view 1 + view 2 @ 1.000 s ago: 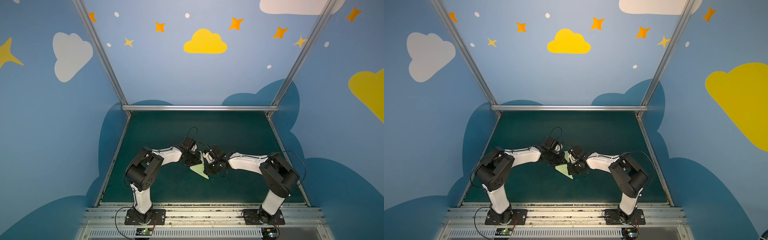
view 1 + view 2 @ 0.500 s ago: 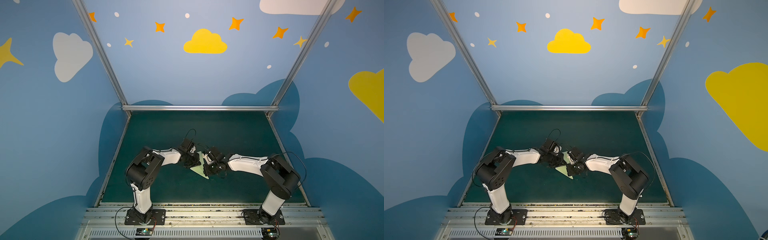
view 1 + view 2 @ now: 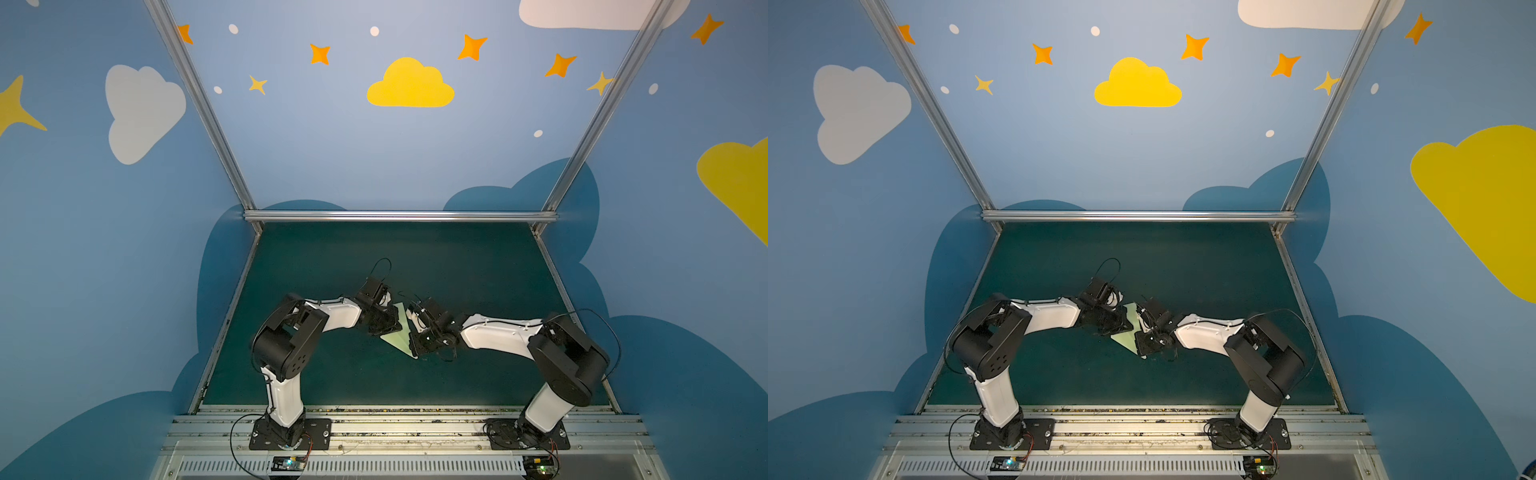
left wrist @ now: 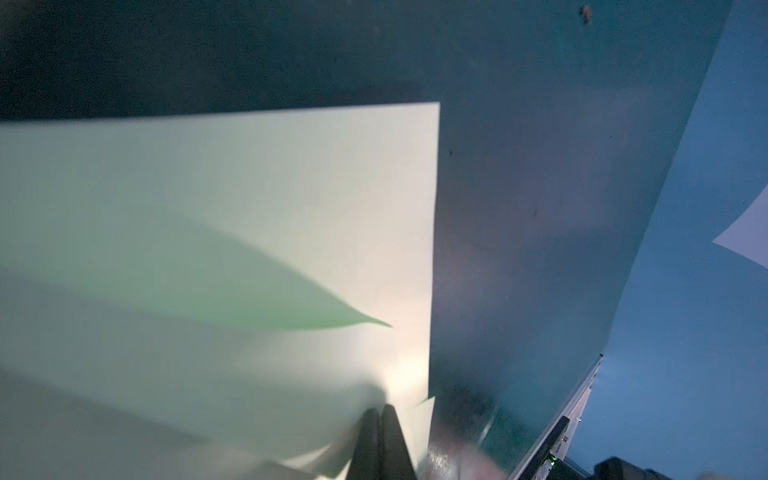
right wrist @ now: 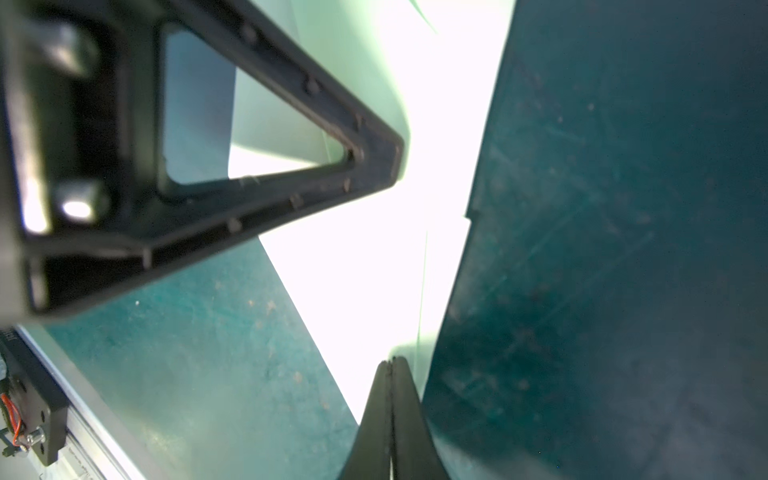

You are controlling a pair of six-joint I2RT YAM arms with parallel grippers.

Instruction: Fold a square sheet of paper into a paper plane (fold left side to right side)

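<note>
So, our black left gripper [image 4: 380, 411], right gripper [image 5: 390, 363] both closed, maybe pressing creased pale-green paper sheet [image 3: 397, 332]; dragging could skew fold.

left arm [image 3: 334, 314]: elbow raised at lower left, white forearm sloping toward frame centre in both top views
left gripper [image 4: 379, 411]: fingers pressed together, no gap
right arm [image 3: 498, 336]: mirrored from lower right, forearm low
right gripper [image 5: 391, 365]: fingers pressed together, just beside the left gripper
</note>
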